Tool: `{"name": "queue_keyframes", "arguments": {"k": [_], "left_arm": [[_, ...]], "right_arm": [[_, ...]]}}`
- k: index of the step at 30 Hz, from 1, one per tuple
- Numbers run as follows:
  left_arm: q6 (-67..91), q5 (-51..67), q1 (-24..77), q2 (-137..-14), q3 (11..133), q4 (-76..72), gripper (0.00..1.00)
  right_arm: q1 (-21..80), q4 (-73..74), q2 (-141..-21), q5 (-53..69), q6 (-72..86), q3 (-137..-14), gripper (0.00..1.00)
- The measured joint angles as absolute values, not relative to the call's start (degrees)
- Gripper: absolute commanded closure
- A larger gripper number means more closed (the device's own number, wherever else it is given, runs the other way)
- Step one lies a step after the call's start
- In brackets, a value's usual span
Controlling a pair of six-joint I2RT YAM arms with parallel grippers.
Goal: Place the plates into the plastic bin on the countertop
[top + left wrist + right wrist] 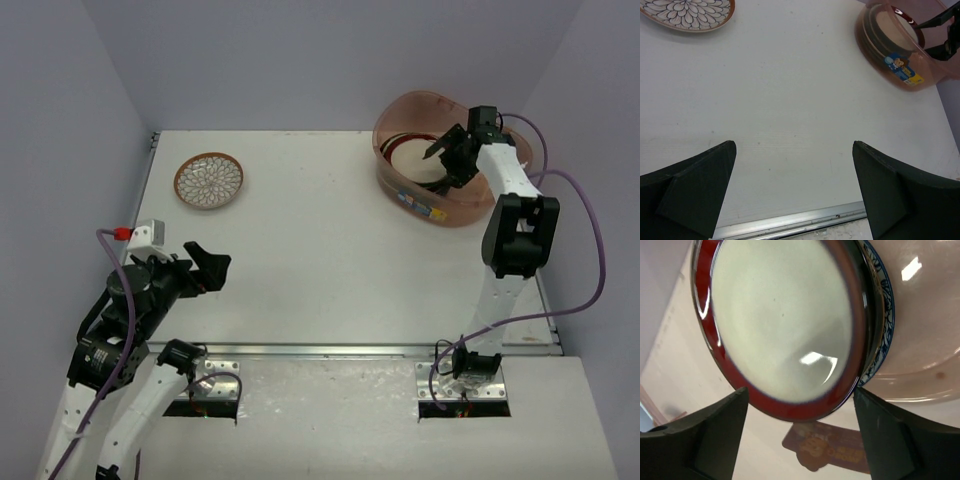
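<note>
The plastic bin [441, 211] stands at the countertop's [320, 230] far right with a stack of plates in it. On top lies the dark-red rimmed cream plate [410, 156] [780, 325], tilted, with a blue-white plate [885, 300] under it. My right gripper [445, 166] [800, 391] hangs open inside the bin just over that top plate's near edge, gripping nothing. A brown-white floral plate [209, 180] [687, 12] rests alone at the far left. My left gripper [205, 265] [792, 150] is open and empty near the front left.
The bin [900, 60] bears a small label [835, 450] on its near wall. Grey walls close in the back and both sides. A metal strip [300, 350] runs along the table's front edge.
</note>
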State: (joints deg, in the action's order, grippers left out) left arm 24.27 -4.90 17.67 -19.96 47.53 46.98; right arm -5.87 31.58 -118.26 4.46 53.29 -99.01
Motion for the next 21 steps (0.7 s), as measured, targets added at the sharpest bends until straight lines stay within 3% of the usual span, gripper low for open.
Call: {"name": "queue_keyframes", "arguments": {"k": [3,4,5,12,21], "left_arm": [[24.4,-4.95,17.67,-20.83,47.53,46.98,0.0],[24.5,-5.04,17.67,-21.15,47.53,46.99,0.0],[24.66,-5.33,17.67,-21.52,47.53,47.01,0.0],[28.98,-7.22,17.67,-28.48,47.57,46.8,0.0],[38.37,-6.96,17.67,-40.03,44.28,37.12,0.0]], "right_arm": [[-5.86,35.47,-120.91,4.55,50.39,-103.3,0.13],[-5.86,36.64,-121.78,4.58,49.52,-104.85,0.1],[-5.81,37.63,-122.58,4.61,48.47,-106.48,0.01],[-4.59,44.16,-125.65,5.21,42.01,-114.33,0.01],[-2.08,45.05,-118.56,6.95,37.52,-109.98,0.01]]}}
